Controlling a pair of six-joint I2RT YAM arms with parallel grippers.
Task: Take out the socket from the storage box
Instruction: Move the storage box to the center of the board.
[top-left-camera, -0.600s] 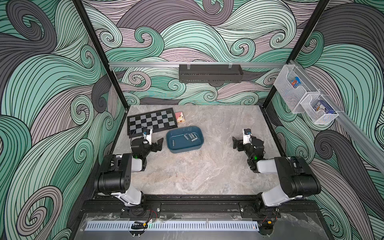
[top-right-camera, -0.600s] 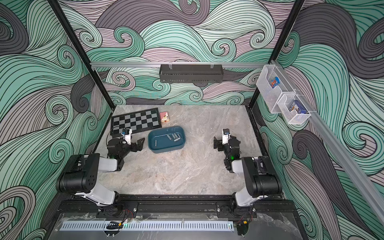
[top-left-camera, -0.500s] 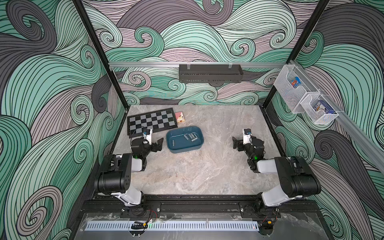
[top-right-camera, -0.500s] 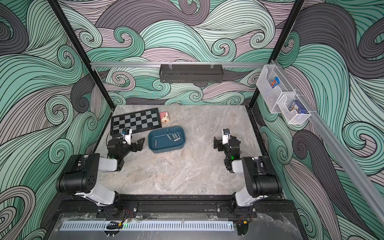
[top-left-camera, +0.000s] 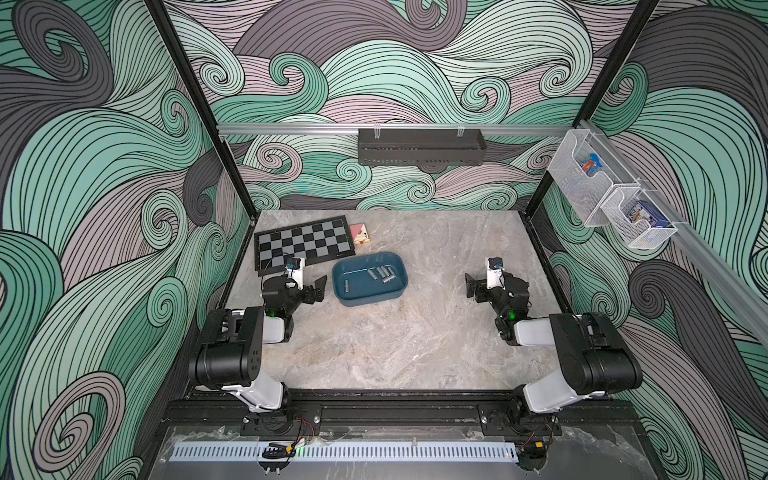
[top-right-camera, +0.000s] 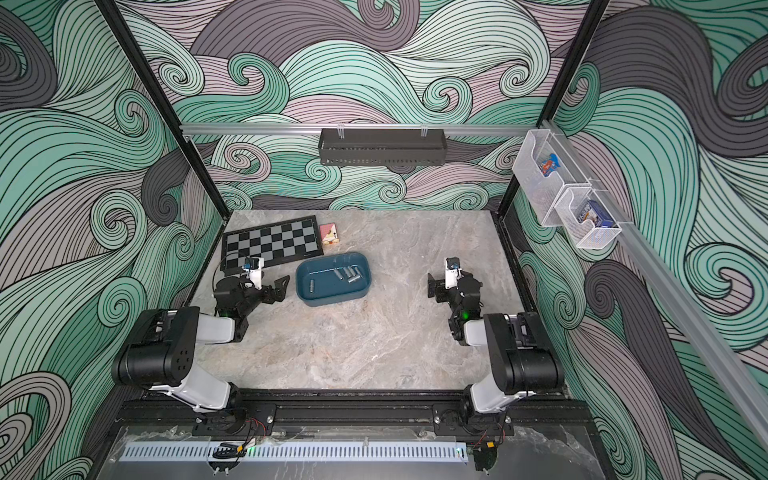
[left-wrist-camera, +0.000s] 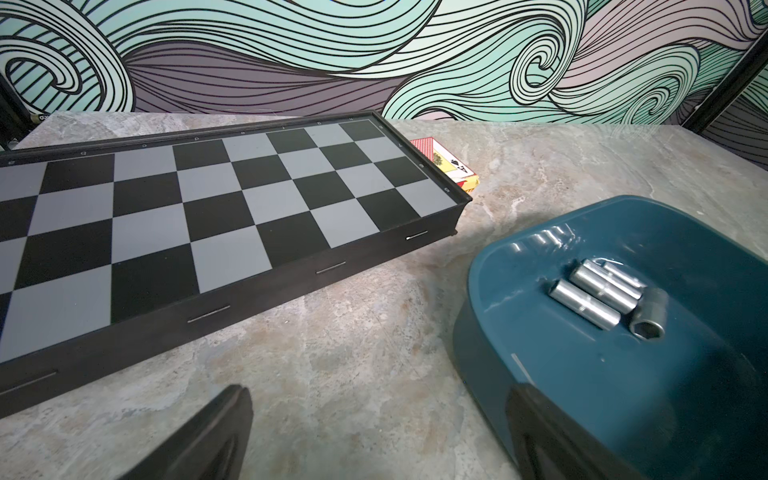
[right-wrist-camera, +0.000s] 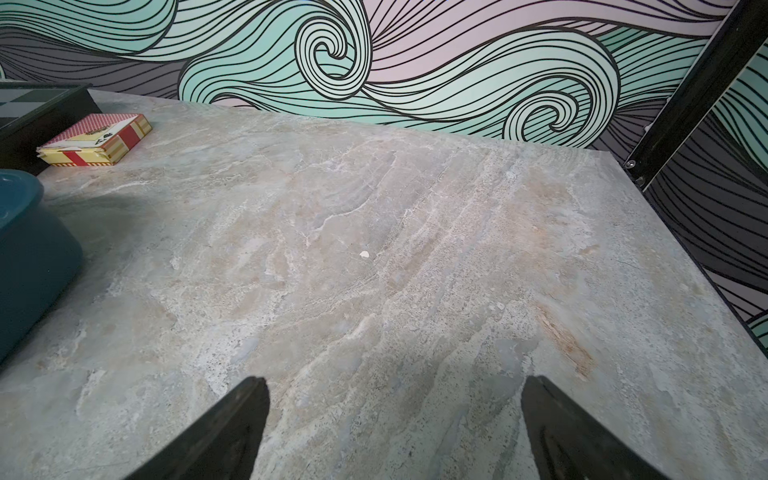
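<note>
Currently both arms sit low on the tabletop (top-left-camera: 395, 345), a grey-beige marble-look slab, matte, with one white speck (right-wrist-camera: 364, 254) ahead of the right arm.

Left gripper (top-left-camera: 319, 289): jaws spread wide, nothing between them. Right gripper (top-left-camera: 472, 289): same, over bare slab and well apart from the box.

Your storage box (top-left-camera: 374, 300) is the teal tub left of centre, flat on the slab, just beside the left gripper's fingertips. Both top views seem to show a thin gap there. In the left wrist view one finger overlaps the box's near corner, so you can't confirm contact from that.

The sockets (left-wrist-camera: 602, 295) are all inside the box. Four are bunched toward its far-right end: three chrome ones lying side by side, plus a darker one showing its hex bore. A lone socket (top-left-camera: 347, 285) lies near the left end.

Behind the box, a chessboard (top-left-camera: 305, 245) sits in the far-left corner. A card pack (top-left-camera: 360, 235) is at its right edge, touching or just beside, can't tell.

Room:
- Walls: wave-pattern wallpaper (top-left-camera: 415, 62) in teal, mauve and grey on three walls, with black corner posts (top-left-camera: 203, 108).
- Back wall: an aluminium rail (top-left-camera: 291, 129) carries a black perforated tray (top-left-camera: 419, 148).
- Right wall: a rail holds two white mesh baskets (top-left-camera: 582, 183), each with a small coloured pack (top-left-camera: 590, 163) inside.
</note>
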